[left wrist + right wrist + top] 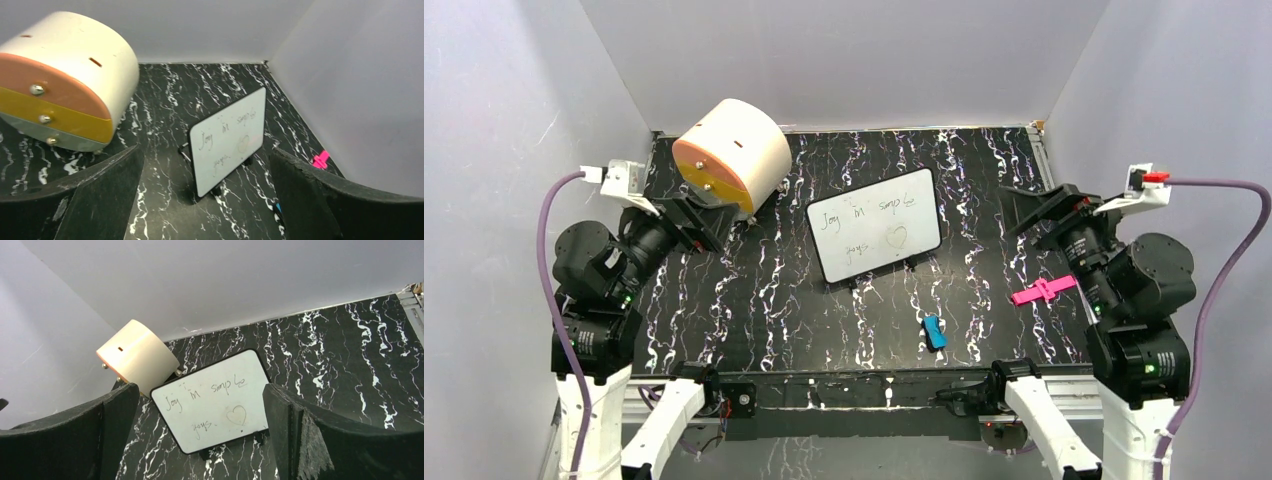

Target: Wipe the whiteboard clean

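1. The whiteboard [874,226] sits tilted on its small black feet in the middle of the table [804,300]. Its handwriting and a small drawn heart are fully there, so I judge that no wiping has begun.
2. My left fingers [100,195] are spread wide and hold nothing. They hang well to the left of the whiteboard, clear of it.
3. My right fingers [310,440] are also wide apart and empty, well to the right of the whiteboard.
4. A small blue thing [935,331] lies just on the near side of the whiteboard, and a pink piece [1044,291] lies to its right. I cannot tell whether either is a wiper.
5. A cream cylinder [731,155] rests behind and to the left of the whiteboard.
6. As I read it, the whole job is left: take up something to wipe with, bring it to the whiteboard, and clear every line.
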Controlling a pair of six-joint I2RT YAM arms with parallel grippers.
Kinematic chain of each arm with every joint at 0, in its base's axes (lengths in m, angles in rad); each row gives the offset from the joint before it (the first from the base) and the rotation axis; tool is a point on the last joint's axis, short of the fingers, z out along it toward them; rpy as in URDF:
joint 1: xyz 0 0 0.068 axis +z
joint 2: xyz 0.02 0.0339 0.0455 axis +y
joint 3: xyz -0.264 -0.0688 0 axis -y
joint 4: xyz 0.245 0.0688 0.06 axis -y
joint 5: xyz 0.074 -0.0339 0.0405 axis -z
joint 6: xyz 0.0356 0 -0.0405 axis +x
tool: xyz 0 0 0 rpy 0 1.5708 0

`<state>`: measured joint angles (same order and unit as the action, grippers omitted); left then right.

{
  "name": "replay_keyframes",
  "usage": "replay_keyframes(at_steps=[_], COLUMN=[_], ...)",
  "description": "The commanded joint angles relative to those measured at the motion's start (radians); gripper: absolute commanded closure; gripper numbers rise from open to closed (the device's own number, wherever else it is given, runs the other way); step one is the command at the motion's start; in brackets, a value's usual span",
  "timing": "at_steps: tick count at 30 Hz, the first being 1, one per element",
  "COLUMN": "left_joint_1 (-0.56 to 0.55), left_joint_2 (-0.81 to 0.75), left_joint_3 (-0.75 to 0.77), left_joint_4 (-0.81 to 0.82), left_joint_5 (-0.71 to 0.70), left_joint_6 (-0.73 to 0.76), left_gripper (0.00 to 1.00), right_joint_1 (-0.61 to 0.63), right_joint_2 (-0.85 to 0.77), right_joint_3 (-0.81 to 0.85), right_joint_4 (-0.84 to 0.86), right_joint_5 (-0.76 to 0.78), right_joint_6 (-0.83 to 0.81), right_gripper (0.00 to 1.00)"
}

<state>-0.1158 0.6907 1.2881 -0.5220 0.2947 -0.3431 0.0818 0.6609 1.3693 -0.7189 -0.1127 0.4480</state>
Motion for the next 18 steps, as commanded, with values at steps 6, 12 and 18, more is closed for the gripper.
replay_keyframes(at_steps=[6,12,18], left_joint_1=[-0.010,-0.053,-0.079], left_joint_2=[-0.054,-0.065,-0.040], left_joint_3=[-0.134,-0.198,-0.301], left_joint_4=[0.122,0.158,0.183], left_joint_5=[0.235,0.316,0.363], left_joint_6=[-0.070,-0.083,-0.107], left_gripper=[0.02,0.02,0.02], right_joint_1=[-0.012,-0.013,-0.015], right_joint_2=[-0.078,-0.054,0.027], right_joint_3=[-0.011,-0.081,-0.226], right_joint_4=[-0.102,-0.226,-0.348], right_joint_5=[-0.044,-0.072,-0.070], right_joint_6=[0.023,0.038,-0.016], right_gripper=[0.02,0.02,0.10])
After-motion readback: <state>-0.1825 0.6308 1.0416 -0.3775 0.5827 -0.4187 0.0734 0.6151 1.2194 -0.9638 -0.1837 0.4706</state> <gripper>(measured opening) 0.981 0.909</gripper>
